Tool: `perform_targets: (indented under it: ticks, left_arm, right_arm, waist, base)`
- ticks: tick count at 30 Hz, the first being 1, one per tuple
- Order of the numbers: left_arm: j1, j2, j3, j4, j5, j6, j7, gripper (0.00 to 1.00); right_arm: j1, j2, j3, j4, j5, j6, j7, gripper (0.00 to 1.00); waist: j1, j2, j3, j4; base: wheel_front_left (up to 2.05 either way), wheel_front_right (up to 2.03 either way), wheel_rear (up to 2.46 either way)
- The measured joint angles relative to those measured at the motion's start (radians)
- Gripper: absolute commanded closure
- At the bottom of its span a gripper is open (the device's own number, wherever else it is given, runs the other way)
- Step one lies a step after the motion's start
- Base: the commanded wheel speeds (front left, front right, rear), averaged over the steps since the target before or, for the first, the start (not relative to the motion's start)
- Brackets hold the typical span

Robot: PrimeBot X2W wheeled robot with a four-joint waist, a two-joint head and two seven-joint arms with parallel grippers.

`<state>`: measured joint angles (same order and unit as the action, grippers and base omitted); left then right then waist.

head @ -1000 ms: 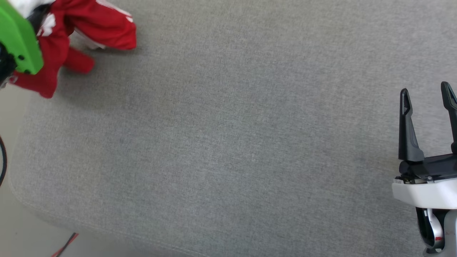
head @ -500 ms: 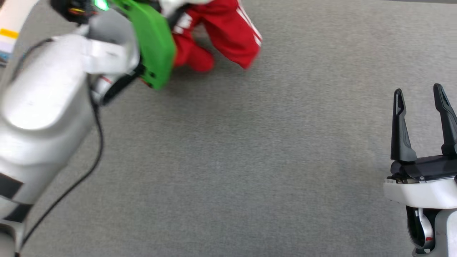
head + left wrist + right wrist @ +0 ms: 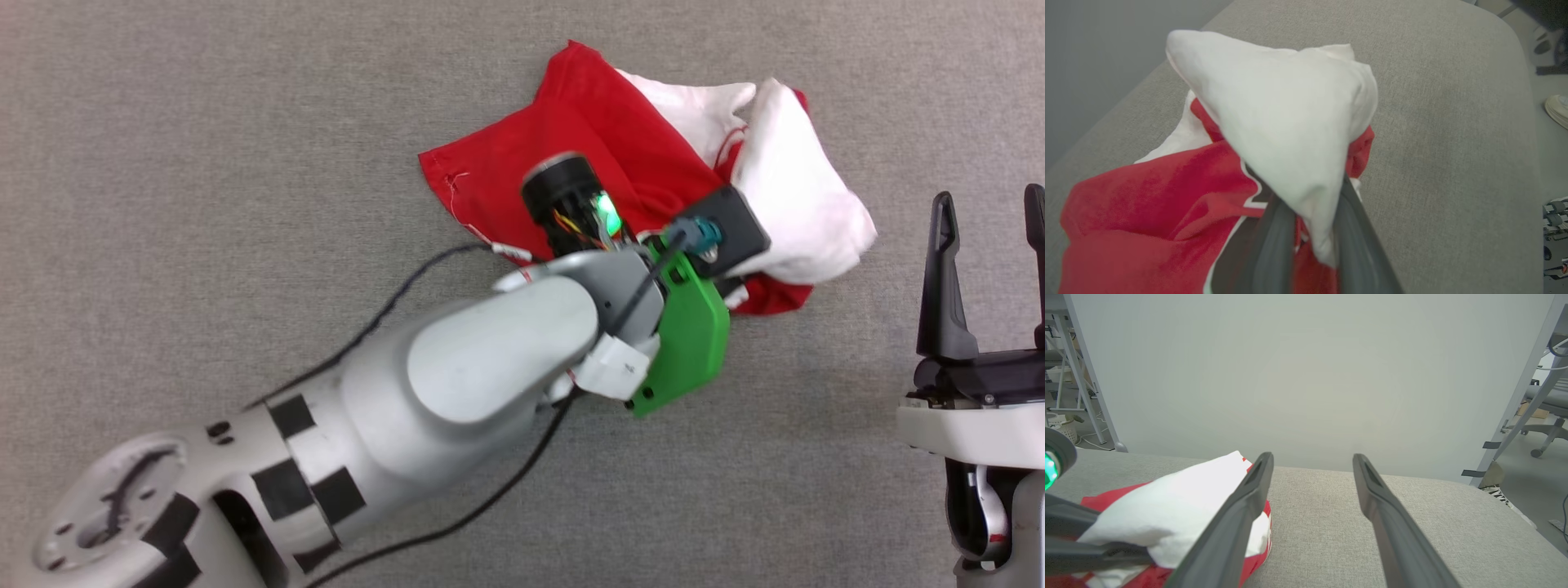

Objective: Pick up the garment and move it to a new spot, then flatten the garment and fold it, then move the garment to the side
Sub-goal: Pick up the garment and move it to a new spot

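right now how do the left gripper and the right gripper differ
The left gripper is clamped on a white fold of the garment; the right gripper stands open and empty. The left gripper is down on the garment in the middle of the grey cushion; the right gripper sits to one side, apart from the cloth. Both have two long dark fingers.

— What sort of place is it?
— A lab or test room, by the look of it. A plain pale screen (image 3: pixel 1306 375) stands behind a grey fabric-covered bench (image 3: pixel 1412 514), with bare metal frames (image 3: pixel 1079 375) beside it.
— Anything else?
— A wheeled office chair (image 3: pixel 1549 401) and loose cables (image 3: pixel 1092 443) on the floor.
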<state>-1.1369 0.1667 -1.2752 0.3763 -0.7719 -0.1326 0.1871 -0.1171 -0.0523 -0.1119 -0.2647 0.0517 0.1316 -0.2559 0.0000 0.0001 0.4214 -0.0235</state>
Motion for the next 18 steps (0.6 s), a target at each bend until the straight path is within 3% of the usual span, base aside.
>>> perform_targets:
  ticks: [6,9,10,11,18]
  left_arm:
    - [0.149,-0.047,-0.006,0.019,0.074,0.0,0.097,1.0]
    - [0.166,-0.047,-0.006,0.027,0.102,0.0,0.079,1.0]
    - [0.165,-0.047,-0.007,0.036,0.102,0.0,0.057,0.53]
    - [0.161,-0.047,-0.008,0.051,0.103,0.0,0.016,0.0]
    - [0.123,-0.065,0.046,0.13,0.103,0.011,-0.268,0.0]
  right_arm:
    - [-0.014,0.0,0.002,0.006,0.007,0.0,0.0,0.0]
    - [-0.014,0.0,-0.002,0.012,0.009,0.0,0.0,0.0]
    - [-0.014,0.0,-0.004,0.015,0.009,0.0,0.0,0.0]
    - [-0.014,0.0,-0.007,0.018,0.01,0.0,0.0,0.0]
    - [0.01,0.001,-0.016,0.044,0.011,0.0,0.0,0.0]
  waist:
    - [0.0,0.0,0.027,-0.028]
    - [0.0,0.0,0.033,-0.035]
    - [0.0,0.0,0.032,-0.035]
    - [0.0,0.0,0.029,-0.035]
    - [0.0,0.0,-0.03,-0.024]
  base:
    - [0.0,0.0,0.0]
    - [0.0,0.0,0.0]
    - [0.0,0.0,0.0]
    - [0.0,0.0,0.0]
    - [0.0,0.0,0.0]
